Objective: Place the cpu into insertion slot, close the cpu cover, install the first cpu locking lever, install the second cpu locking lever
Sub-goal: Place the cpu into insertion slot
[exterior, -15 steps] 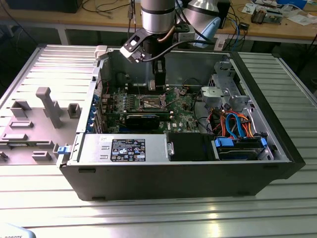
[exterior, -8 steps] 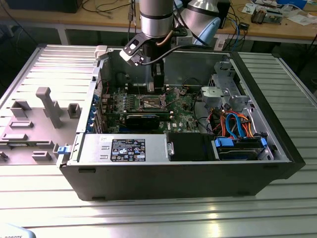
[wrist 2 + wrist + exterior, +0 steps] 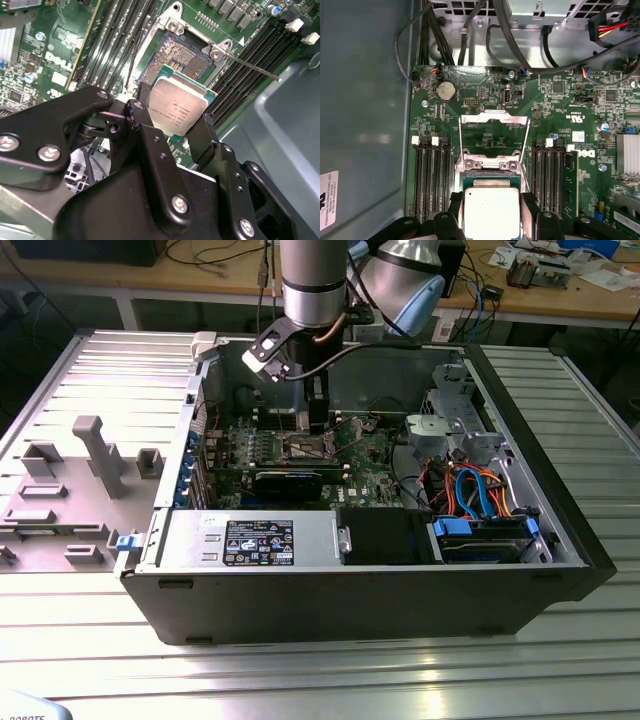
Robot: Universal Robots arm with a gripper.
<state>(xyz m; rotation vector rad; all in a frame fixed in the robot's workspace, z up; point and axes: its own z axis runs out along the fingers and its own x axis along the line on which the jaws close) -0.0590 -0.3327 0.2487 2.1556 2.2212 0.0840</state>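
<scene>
Silver-grey metal top of the flat square cpu (image 3: 178, 106) faces the camera in both wrist views. The black two-fingered gripper (image 3: 175, 109) is clamped on the cpu, its fingers (image 3: 202, 137) bearing on two opposite edges.

The chip is held over the near side of the insertion slot (image 3: 176, 56), a square socket with a brownish-gold contact field and a dark metal rim. The contact field lies bare, most of it visible beyond the chip. Cannot tell whether chip and socket touch.

The cpu cover (image 3: 493, 119), a thin silver-grey metal frame with a square cut-out, stands raised open at the far side of the socket. The green motherboard (image 3: 560, 100) shows through the cut-out. A thin wire lever (image 3: 252, 66) sticks out free beside the socket. Long black memory slots (image 3: 432, 175) flank it on both sides.

Exterior view: the arm reaches down into the open dark computer case (image 3: 370, 605), which lies on a ribbed metal table (image 3: 300, 675).
</scene>
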